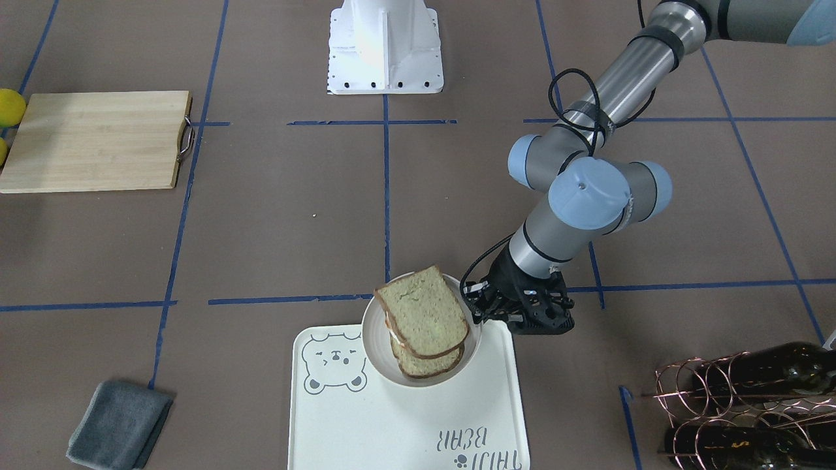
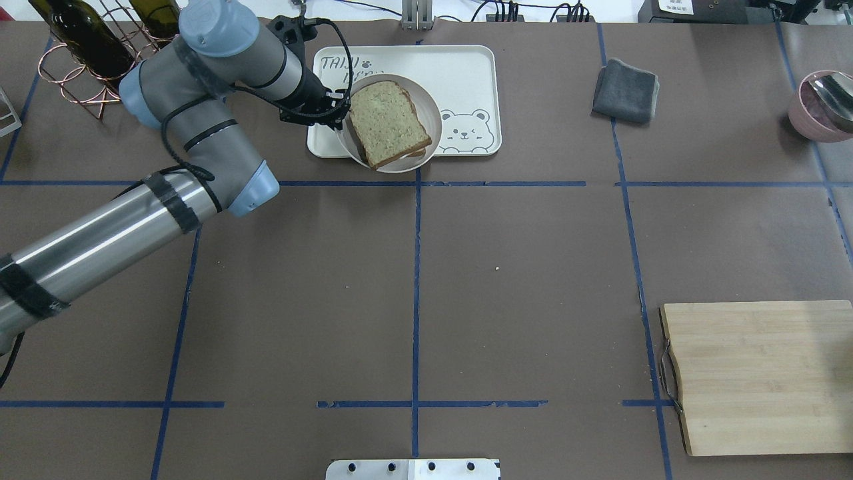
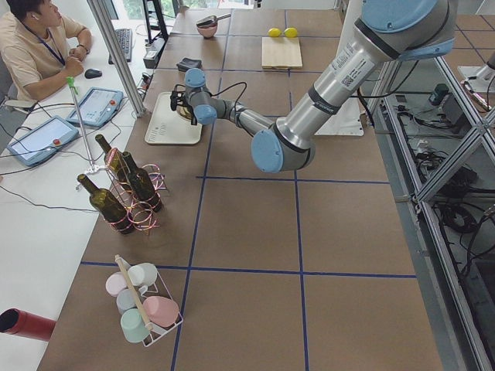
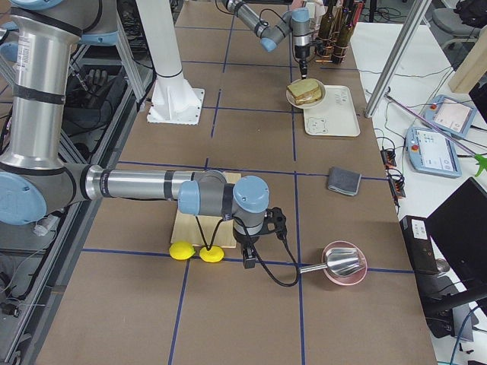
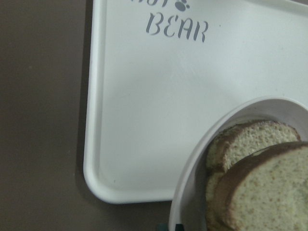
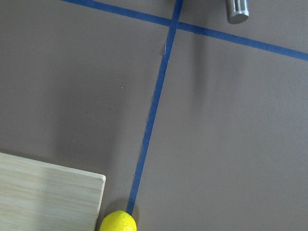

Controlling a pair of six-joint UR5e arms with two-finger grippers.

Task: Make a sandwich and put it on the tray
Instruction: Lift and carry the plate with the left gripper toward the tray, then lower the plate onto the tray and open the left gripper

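Because the bowl [image 1: 375, 346] is carried by its edge, the front-facing view shows the left gripper [image 1: 482, 313] closed narrowly on the rim at the side nearest its arm. That hold leaves the sandwich [image 1: 423, 316] inside untouched. The bowl sits over the tray [image 1: 392, 424] and partly overhangs the edge nearest the robot, so I judge the placing close but not finished. I cannot tell whether the bowl rests on the tray or hangs just above it. From overhead the same pinch shows at the bowl's left rim, with the bear face [image 2: 466, 128] uncovered beside it. Away from the work lie one grey cloth [image 2: 626, 90], one cutting board [image 2: 760, 377] and one pink bowl [image 2: 810, 113] with a metal scoop [image 2: 833, 93] in it. The left-end view adds three wine bottles [image 3: 143, 189] in one wire rack [image 3: 147, 216], and a holder of mugs [image 3: 161, 309] too crowded to count surely. The right-end view shows the right gripper [image 4: 247, 258] pointing down near two lemons [image 4: 181, 250] beside the cutting board, well apart from the tray; it is wide open. The left wrist camera looks down on two bread slices [image 5: 269, 192] in the bowl, with the tray's corner and its "BEAR" lettering [image 5: 177, 31] beneath. The right wrist camera sees only table [image 6: 231, 120], one lemon, one corner of the cutting board and the end of a metal handle.
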